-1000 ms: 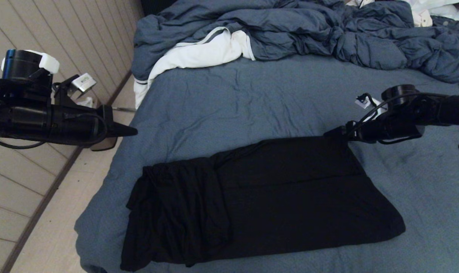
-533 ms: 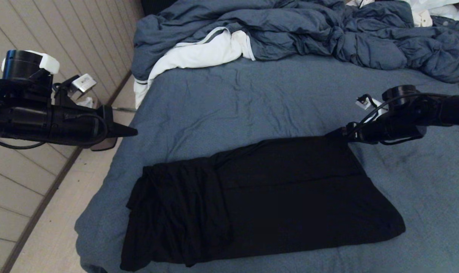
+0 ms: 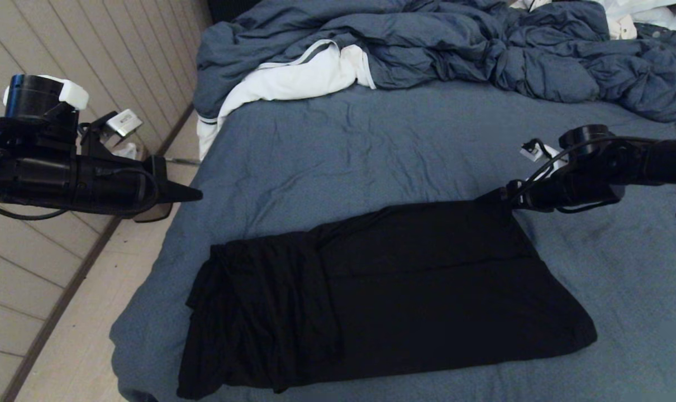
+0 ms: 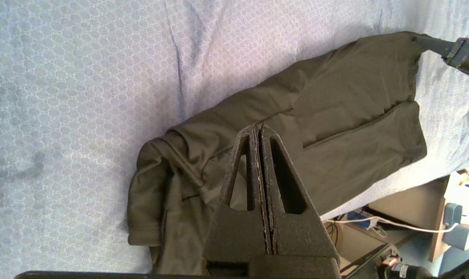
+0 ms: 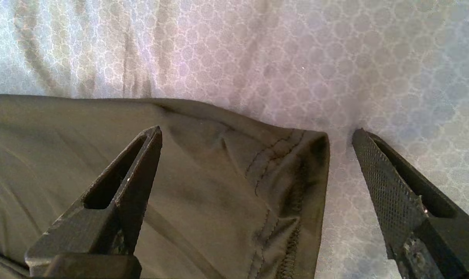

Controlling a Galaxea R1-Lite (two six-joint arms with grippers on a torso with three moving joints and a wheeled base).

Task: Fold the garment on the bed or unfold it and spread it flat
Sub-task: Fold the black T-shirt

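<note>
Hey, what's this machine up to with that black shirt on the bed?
A two-armed robot is handling a black T-shirt that lies folded into a long band on the bed. Its right pincer is wide open at the shirt's far right corner, one finger over the cloth and one over the sheet, gripping nothing. The left pincer is shut and empty, held out over the bed's left edge. A rumpled duvet and a white cloth lie at the far end.

garment (image 3: 382, 290): on bed (image 3: 371, 145), near front edge
duvet (image 3: 455, 50): behind garment
right gripper (image 5: 254, 135): at garment's far-right corner
</note>
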